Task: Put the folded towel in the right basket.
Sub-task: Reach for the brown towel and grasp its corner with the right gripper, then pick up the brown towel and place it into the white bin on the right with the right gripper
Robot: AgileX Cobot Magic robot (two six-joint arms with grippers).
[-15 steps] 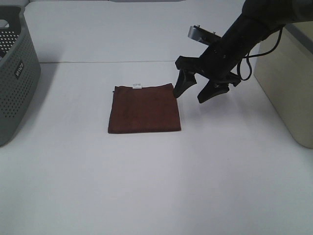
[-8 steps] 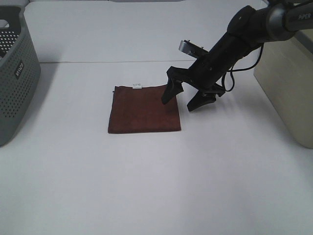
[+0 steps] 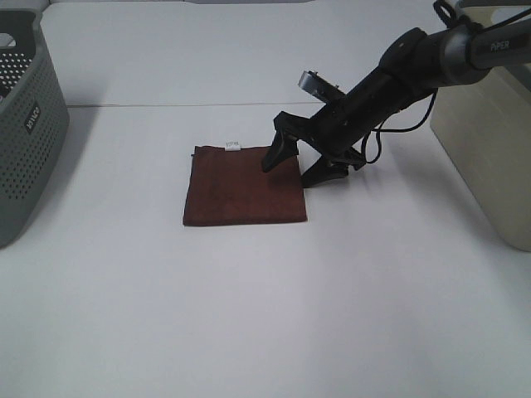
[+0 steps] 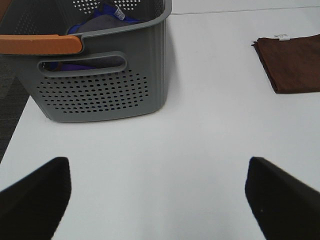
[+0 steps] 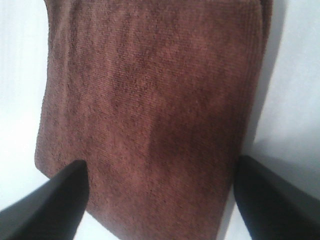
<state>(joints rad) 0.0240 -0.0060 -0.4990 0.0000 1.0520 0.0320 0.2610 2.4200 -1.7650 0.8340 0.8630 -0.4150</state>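
The folded brown towel point(image 3: 242, 185) lies flat on the white table, with a small white tag at its far edge. My right gripper point(image 3: 297, 166) is open and low at the towel's right edge, one finger over the towel and the other just off it on the table. In the right wrist view the towel point(image 5: 150, 110) fills the frame between the two fingertips point(image 5: 50, 205). The towel's corner also shows in the left wrist view point(image 4: 295, 62). My left gripper point(image 4: 157, 195) is open and empty over bare table. The beige basket point(image 3: 489, 141) stands at the right edge.
A grey perforated basket point(image 3: 25, 124) stands at the left edge; in the left wrist view this grey basket point(image 4: 95, 75) holds blue and grey cloth and has an orange handle. A cable hangs from my right arm point(image 3: 398, 79).
My right gripper has moved left and down, from beside the towel's far right corner to straddling the towel's right edge. The towel has not moved.
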